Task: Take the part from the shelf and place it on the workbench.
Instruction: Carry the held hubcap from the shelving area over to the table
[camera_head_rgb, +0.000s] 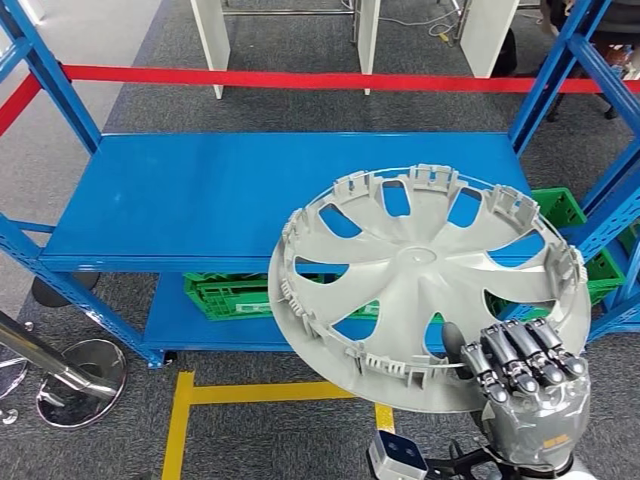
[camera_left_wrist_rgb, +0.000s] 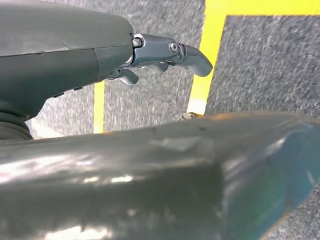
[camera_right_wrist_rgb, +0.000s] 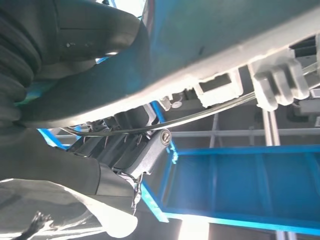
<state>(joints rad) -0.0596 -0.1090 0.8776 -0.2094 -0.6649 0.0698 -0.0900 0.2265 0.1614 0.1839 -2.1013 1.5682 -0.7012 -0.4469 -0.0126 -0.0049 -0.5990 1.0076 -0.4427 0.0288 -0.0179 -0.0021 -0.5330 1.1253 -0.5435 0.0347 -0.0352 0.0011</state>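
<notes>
My right hand (camera_head_rgb: 528, 375) gripped the part (camera_head_rgb: 423, 280) by its rim, lifted off the shelf (camera_head_rgb: 189, 200). My left hand (camera_left_wrist_rgb: 158, 55) hung released, holding nothing. Placement on the workbench remained.

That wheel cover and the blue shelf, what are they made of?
The wheel cover looks like moulded plastic, matt silver-grey: broad spokes and moulded clips round its rim. The shelf seems painted sheet metal, smooth glossy blue with folded edges. The right hand holds the cover.
</notes>
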